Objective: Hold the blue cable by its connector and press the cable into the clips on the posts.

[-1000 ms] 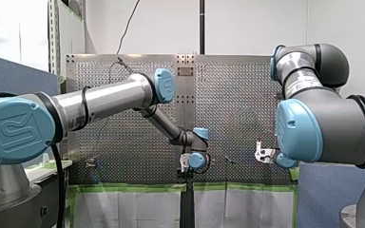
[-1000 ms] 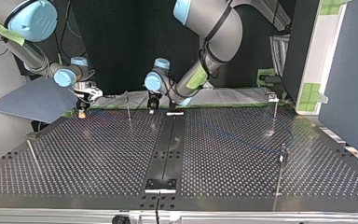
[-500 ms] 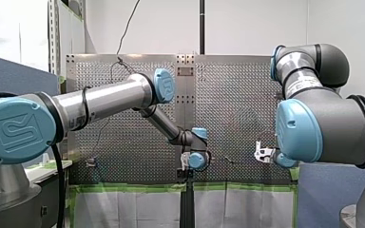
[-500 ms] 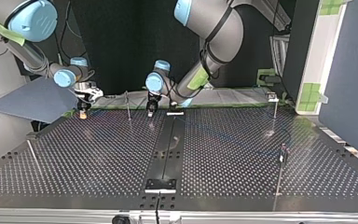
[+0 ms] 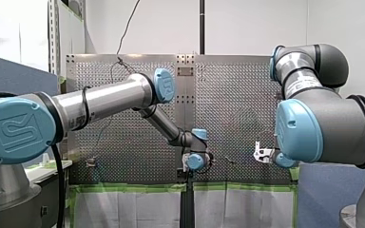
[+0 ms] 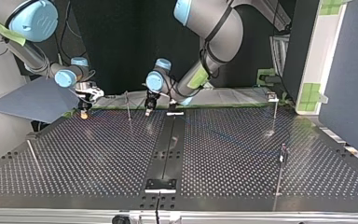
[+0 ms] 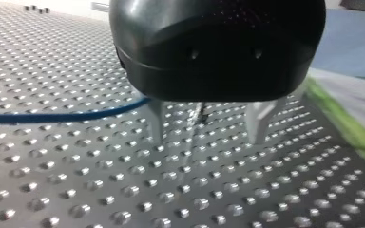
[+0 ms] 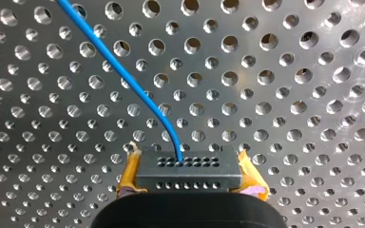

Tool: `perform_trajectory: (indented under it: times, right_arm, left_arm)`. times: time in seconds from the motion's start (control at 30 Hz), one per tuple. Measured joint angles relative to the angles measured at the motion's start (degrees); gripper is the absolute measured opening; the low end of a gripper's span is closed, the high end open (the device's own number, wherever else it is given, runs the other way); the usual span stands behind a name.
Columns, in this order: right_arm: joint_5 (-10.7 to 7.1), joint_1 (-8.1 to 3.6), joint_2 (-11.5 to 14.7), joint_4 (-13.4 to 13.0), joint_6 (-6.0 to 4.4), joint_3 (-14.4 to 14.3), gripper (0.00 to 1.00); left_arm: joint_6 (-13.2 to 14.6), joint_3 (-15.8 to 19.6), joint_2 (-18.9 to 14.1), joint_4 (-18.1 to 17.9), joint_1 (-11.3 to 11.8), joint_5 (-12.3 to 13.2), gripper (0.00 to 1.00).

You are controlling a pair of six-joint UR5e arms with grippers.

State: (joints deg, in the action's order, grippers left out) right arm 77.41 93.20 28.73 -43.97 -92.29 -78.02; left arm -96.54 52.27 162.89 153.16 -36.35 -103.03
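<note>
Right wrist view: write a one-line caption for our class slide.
My right gripper, yellow-padded, clamps the black connector; its blue cable curves away over the perforated table.

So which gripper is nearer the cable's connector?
Right. My right gripper clamps the connector; my left gripper hangs open farther along the blue cable.

- table [image 6: 242, 158]: perforated metal, satin finish, glinting around the holes on my wrist feeds.
- blue cable [image 8: 123, 71]: smooth, faintly glossy sheath, plastic to my eye.
- connector [image 8: 188, 164]: dark matt block with rows of fine holes.
- my right gripper [image 8: 190, 176]: yellow pads [image 8: 129, 173], rubbery, frayed at their ends; black matt body.
- my left gripper [image 7: 206, 135]: glossy black shell; bare pale metal fingers [image 7: 259, 124].
- posts [image 6: 128, 106]: thin bare metal rods.
- tape [image 7: 342, 124] along the table's edge: matt green.
- my left arm [image 5: 104, 99]: brushed metal tube, smooth blue caps.
</note>
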Motion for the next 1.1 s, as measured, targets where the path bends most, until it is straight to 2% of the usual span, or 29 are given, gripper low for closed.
perform_trajectory:
  times: [0.2, 0.33, 0.53, 0.73, 1.1]
  right_arm:
    - [0.01, 0.02, -0.01, 0.17, 0.01, 0.00, 0.00]
    - [0.02, 0.05, -0.05, 0.20, -0.01, -0.02, 0.00]
    - [0.03, 0.07, -0.08, 0.67, 0.15, -0.02, 0.00]
    - [0.03, 0.16, -0.11, 1.00, 0.26, -0.03, 0.00]
    - [0.01, 0.29, -0.17, 1.14, 0.38, -0.05, 0.00]
  left_arm:
    - [2.95, 0.93, -0.19, 3.08, -1.11, -1.75, 1.00]
    - [5.44, 1.57, -0.36, 5.39, -3.04, -0.36, 1.00]
    - [8.16, 1.62, -0.42, 6.13, -6.42, 1.73, 1.00]
    - [7.75, 0.71, -0.43, 6.34, -8.40, 1.18, 1.00]
    - [6.66, 1.10, -1.06, 6.29, -7.92, -1.80, 1.00]
